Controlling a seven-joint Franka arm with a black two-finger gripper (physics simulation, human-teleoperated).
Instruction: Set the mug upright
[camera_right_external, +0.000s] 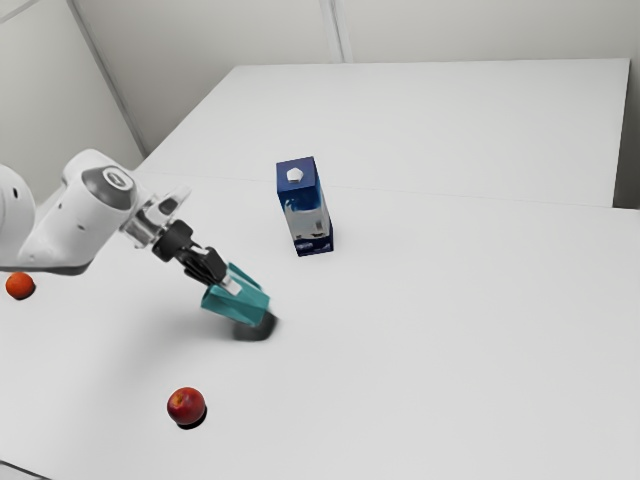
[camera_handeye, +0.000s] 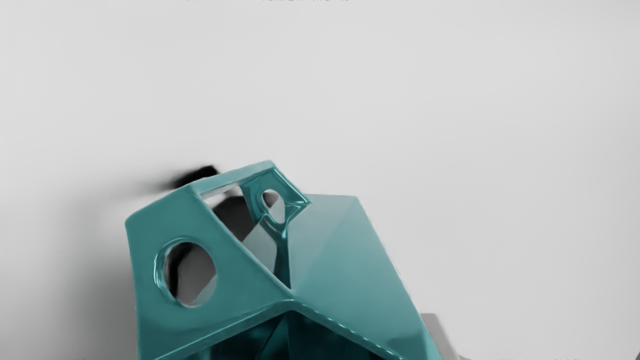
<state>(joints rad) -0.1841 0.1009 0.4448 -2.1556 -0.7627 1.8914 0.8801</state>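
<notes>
The teal mug (camera_right_external: 236, 300) hangs tilted over the table in the exterior view, its dark shadow below it. My gripper (camera_right_external: 226, 280) is shut on the mug, with a light fingertip against its side. In the wrist view the angular mug (camera_handeye: 350, 250) has its dark opening at the bottom edge and its handle with round holes facing up in the picture. One grey fingertip of my gripper (camera_handeye: 439, 334) shows beside the mug's wall; the other is hidden by the mug.
A blue and white carton (camera_right_external: 306, 208) stands upright on the white table (camera_right_external: 450, 330), beyond the mug. A red apple (camera_right_external: 186, 405) lies toward the exterior view's bottom, and an orange fruit (camera_right_external: 20, 285) sits at the exterior view's left edge, below the arm.
</notes>
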